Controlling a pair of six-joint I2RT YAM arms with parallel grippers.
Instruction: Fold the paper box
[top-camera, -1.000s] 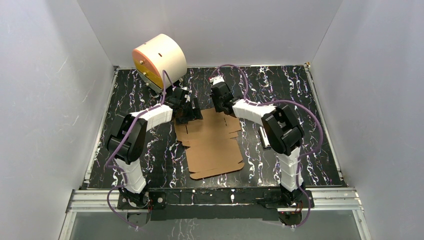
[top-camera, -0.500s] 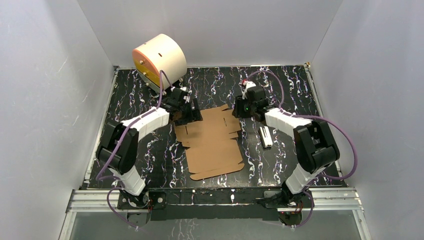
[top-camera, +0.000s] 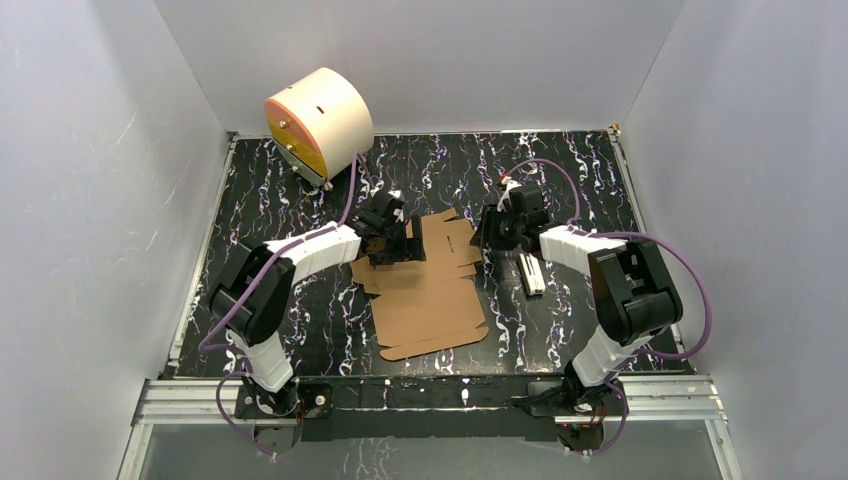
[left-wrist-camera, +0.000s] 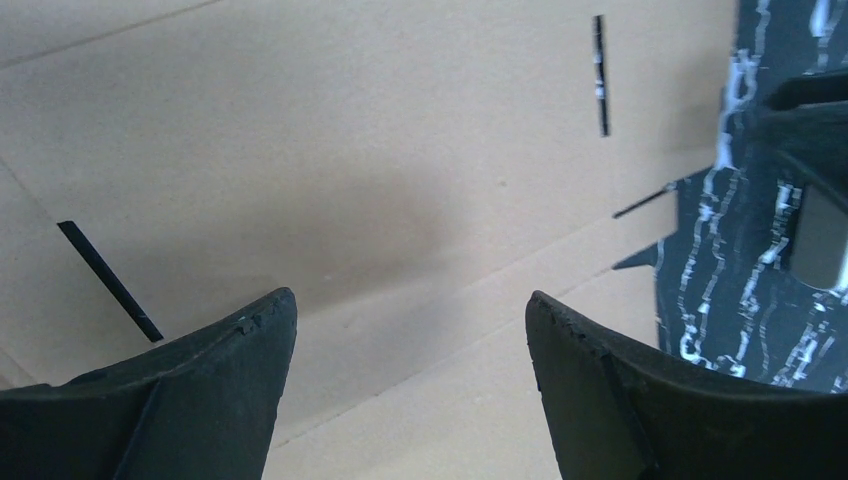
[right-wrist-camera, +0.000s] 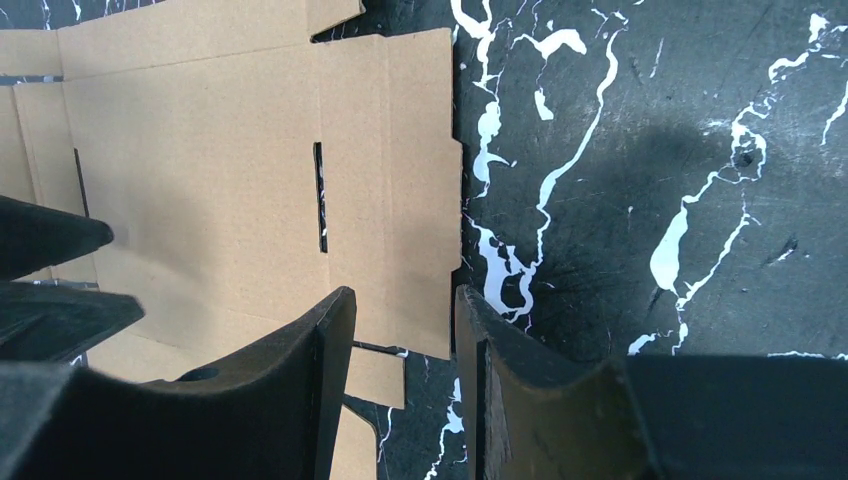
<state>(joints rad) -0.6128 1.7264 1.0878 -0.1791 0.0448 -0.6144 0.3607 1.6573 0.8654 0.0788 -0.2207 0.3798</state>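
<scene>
Brown paper box (top-camera: 428, 292) — under left pincer (top-camera: 407, 243), right pincer (top-camera: 488, 236) at edge

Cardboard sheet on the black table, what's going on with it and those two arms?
Two robot arms are working on the paper box, which lies flat and unfolded on the table. The left end effector hangs open over its far left part. The right end effector sits, jaws apart, at its far right edge. Neither holds anything.
</scene>
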